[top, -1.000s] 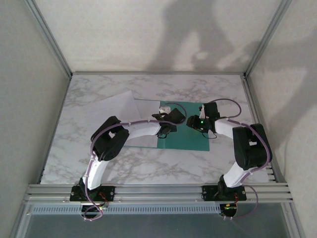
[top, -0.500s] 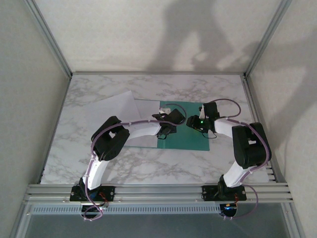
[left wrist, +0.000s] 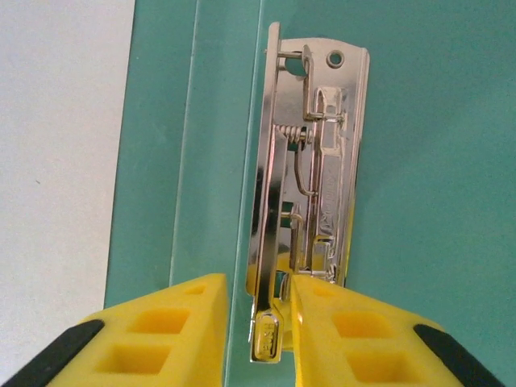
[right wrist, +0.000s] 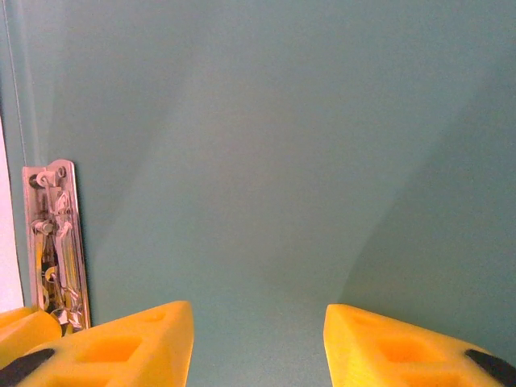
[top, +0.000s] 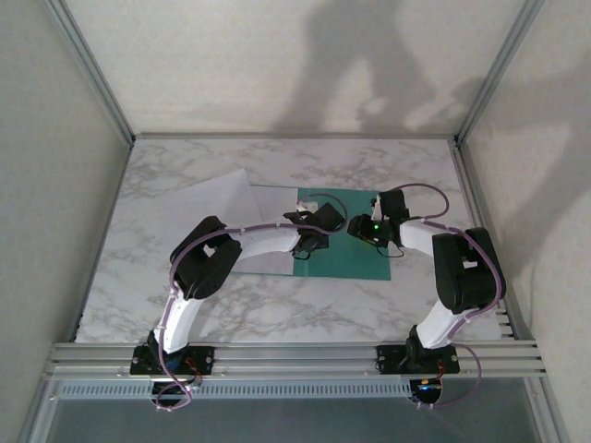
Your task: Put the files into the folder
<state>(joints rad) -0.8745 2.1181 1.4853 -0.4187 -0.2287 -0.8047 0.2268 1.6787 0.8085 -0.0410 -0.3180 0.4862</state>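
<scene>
A pale-walled booth [top: 277,65] closes in a white marble table [top: 185,305], with a metal rail [top: 295,355] along its near edge. The green folder [top: 355,263] lies flat and open a little right of the table's middle, and everything else is placed from it.

The paper sheets [top: 212,198] lie to the folder's left. One lies square to the folder, its right edge meeting the green just left of the fold. The other is tilted and reaches farther left and toward the back wall. The two overlap, but which is on top cannot be told.

A shiny metal clip [left wrist: 318,161] sits on the folder just right of the fold and runs along it. Its thin lever [left wrist: 266,343] sticks out at the near end.

The left gripper [left wrist: 258,314] is over the fold, with its yellow fingers [left wrist: 173,330] set narrowly apart on either side of the lever's end. The right-hand finger is up against the clip. A sliver of green shows between the lever and the left-hand finger, so the lever is straddled rather than pinched.

The right gripper [right wrist: 258,322] is over the folder's right leaf, right of the clip. Its fingers are about half spread, with only bare green card between them. Whether the tips touch the card cannot be told.
</scene>
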